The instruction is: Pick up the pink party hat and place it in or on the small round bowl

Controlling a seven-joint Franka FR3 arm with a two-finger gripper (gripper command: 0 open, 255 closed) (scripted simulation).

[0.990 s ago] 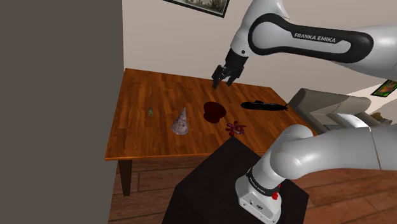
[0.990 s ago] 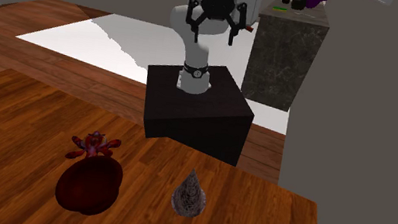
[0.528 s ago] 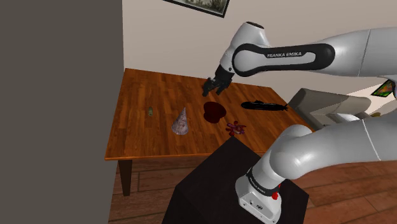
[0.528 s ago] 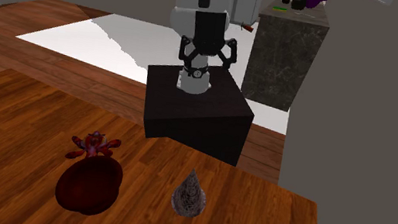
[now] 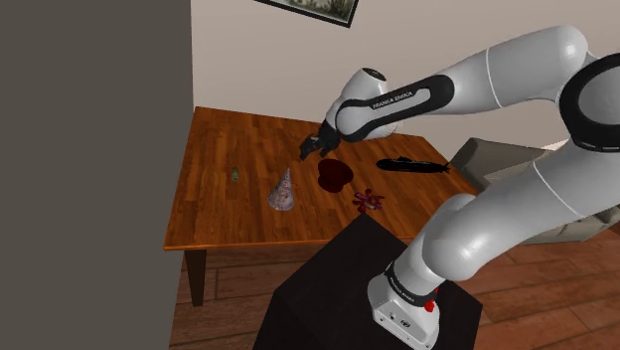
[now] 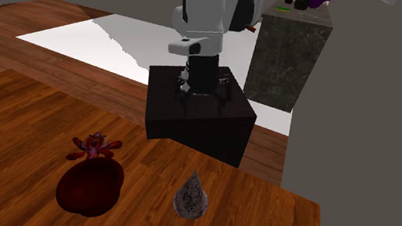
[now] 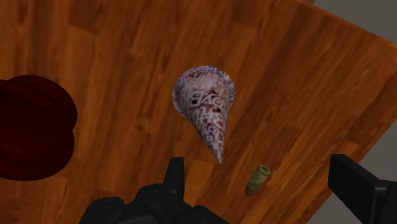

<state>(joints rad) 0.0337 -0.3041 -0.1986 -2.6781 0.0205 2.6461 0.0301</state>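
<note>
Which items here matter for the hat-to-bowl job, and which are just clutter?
Job:
hat, upright, not held
dark red bowl, nothing in it
gripper, open

Clutter:
red flower-like thing
long black object
small green piece

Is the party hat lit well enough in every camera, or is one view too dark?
Shoulder view: the party hat sits evenly lit on the table. Second exterior view: dimmer, the hat looks dark grey. Wrist view: brightest, its pattern is clear.
</note>
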